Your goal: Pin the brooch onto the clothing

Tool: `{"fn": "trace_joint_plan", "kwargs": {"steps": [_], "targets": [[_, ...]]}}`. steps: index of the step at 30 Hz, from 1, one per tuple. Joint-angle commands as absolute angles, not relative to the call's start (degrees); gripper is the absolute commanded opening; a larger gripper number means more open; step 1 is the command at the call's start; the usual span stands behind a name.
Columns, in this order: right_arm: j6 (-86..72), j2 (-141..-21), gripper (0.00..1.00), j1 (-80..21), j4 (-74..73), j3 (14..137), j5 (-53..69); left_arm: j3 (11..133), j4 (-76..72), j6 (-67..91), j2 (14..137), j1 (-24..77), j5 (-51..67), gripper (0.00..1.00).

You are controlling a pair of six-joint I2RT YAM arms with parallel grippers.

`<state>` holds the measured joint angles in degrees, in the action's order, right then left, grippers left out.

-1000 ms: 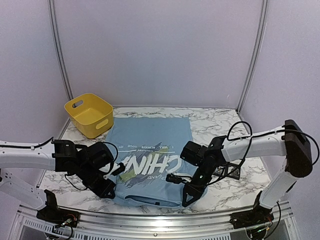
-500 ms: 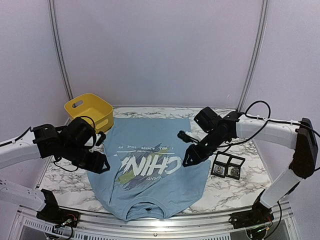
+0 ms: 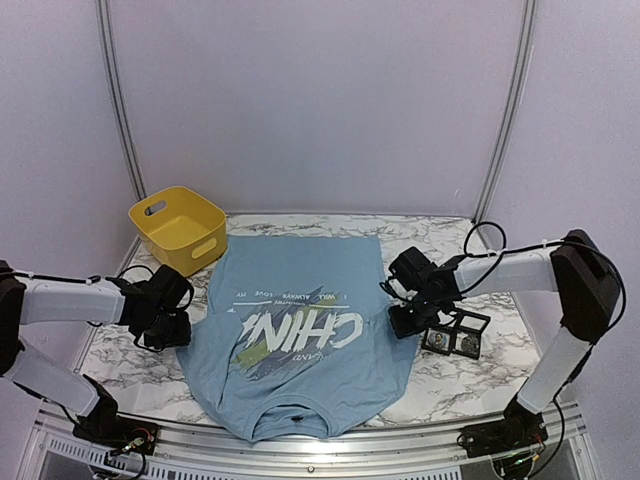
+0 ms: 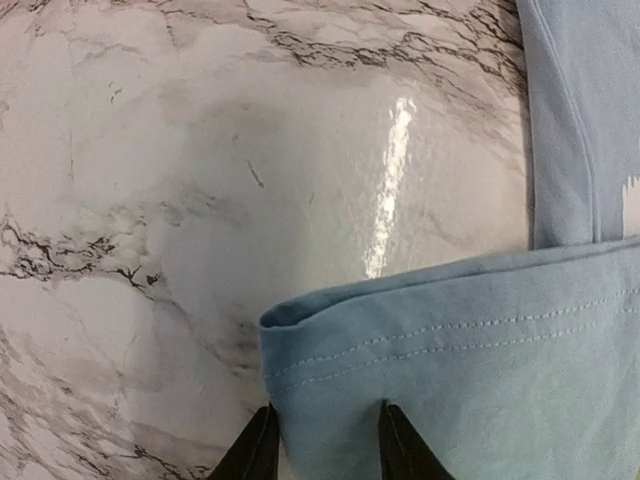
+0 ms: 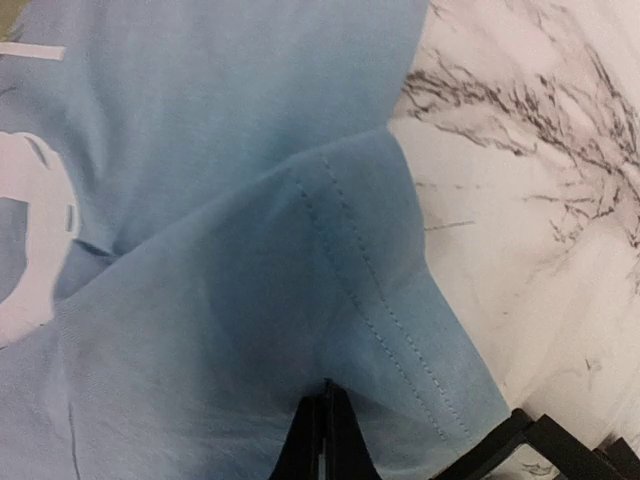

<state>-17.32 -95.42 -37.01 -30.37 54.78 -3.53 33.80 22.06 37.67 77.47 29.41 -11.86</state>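
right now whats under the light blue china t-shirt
The light blue T-shirt with white CHINA lettering lies spread on the white marble-patterned table, which shows beside it. Anything else beneath the fabric is covered.

White-lettered light blue T-shirt [image 3: 300,365], yellow basket [image 3: 196,250], grey-veined white table [image 3: 450,385].

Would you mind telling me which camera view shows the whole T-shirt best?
The top external view: the T-shirt lies there complete, with its lettering visible. The left wrist view shows only one sleeve hem on the table; the right wrist view shows a sleeve seam and a scrap of white print.
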Motion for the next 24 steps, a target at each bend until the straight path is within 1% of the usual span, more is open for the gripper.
{"fn": "trace_joint_plan", "kwargs": {"steps": [1, 4, 6, 9, 11, 12, 16, 19, 20, 24], "targets": [[-22.0, -96.9, 0.00, -35.7, -25.9, 52.2, -10.3, 29.3, 17.2, 45.8, 78.7, 29.3, -16.0, 0.33], [-22.9, -96.9, 0.00, -35.7, -25.4, 50.8, -11.3, 24.9, 17.8, 54.0, 74.7, 29.6, -17.0, 0.34], [-23.4, -96.7, 0.00, -35.7, -25.5, 50.3, -11.5, 21.9, 18.9, 59.1, 69.3, 29.7, -17.4, 0.33], [-23.9, -95.6, 0.00, -35.7, -26.5, 49.3, -13.7, 18.2, 23.2, 67.3, 61.6, 29.9, -17.4, 0.28], [-24.0, -94.4, 0.00, -35.6, -27.0, 48.6, -14.8, 16.4, 25.5, 69.2, 55.7, 30.0, -16.8, 0.18], [-23.9, -93.9, 0.00, -35.6, -27.2, 48.3, -15.0, 15.9, 26.5, 69.5, 52.8, 30.2, -16.9, 0.16], [-22.2, -92.9, 0.00, -35.6, -27.3, 48.2, -12.1, 16.8, 30.1, 71.2, 44.2, 31.0, -20.4, 0.15], [-19.1, -92.3, 0.00, -35.6, -27.3, 51.3, -7.9, 21.4, 25.1, 60.0, 46.9, 31.0, -22.4, 0.15], [-18.1, -91.9, 0.00, -35.6, -27.8, 53.2, -6.9, 23.8, 23.4, 55.9, 49.8, 31.0, -21.8, 0.17], [-14.1, -91.4, 0.00, -35.5, -29.6, 62.0, -7.2, 31.9, 19.9, 46.3, 64.5, 31.0, -15.5, 0.16]]}}
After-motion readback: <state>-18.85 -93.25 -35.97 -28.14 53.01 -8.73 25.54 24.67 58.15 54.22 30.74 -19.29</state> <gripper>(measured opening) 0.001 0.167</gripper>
